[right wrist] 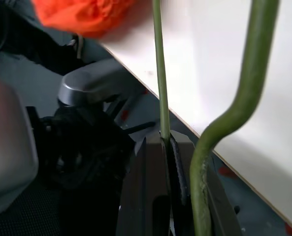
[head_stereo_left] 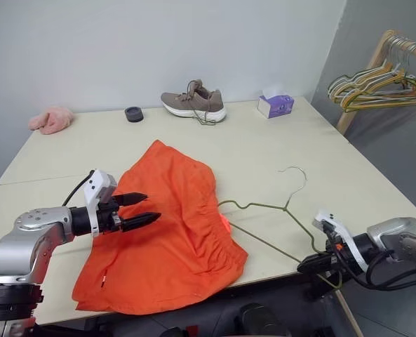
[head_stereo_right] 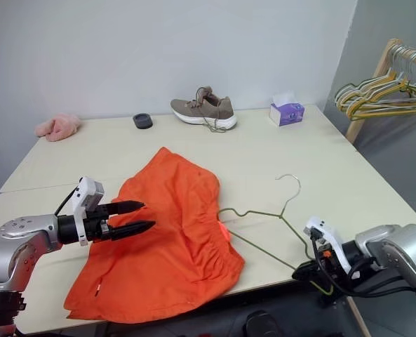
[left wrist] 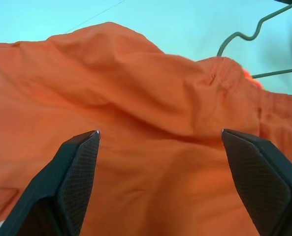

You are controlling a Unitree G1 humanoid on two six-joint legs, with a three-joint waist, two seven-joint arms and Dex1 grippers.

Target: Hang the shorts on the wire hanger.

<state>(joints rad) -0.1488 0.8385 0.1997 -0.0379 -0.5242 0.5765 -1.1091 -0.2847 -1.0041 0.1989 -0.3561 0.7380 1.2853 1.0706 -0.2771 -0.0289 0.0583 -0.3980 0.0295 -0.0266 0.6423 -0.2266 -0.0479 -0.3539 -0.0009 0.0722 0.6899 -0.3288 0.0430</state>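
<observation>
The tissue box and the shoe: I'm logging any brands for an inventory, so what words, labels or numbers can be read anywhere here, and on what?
No text can be read.
Purple tissue box: any print is too small to read.
Shoe: no logo legible.
Shorts: no label visible.

Bare bench [head_stereo_left: 278,151] lies open between the shorts [head_stereo_left: 172,225] and the far row of shoe [head_stereo_left: 193,103], tissue box [head_stereo_left: 276,106] and black ring [head_stereo_left: 134,114]. The wire hanger [head_stereo_left: 278,217] crosses the near right corner. At the left edge, the strip beside the shorts is free.
</observation>
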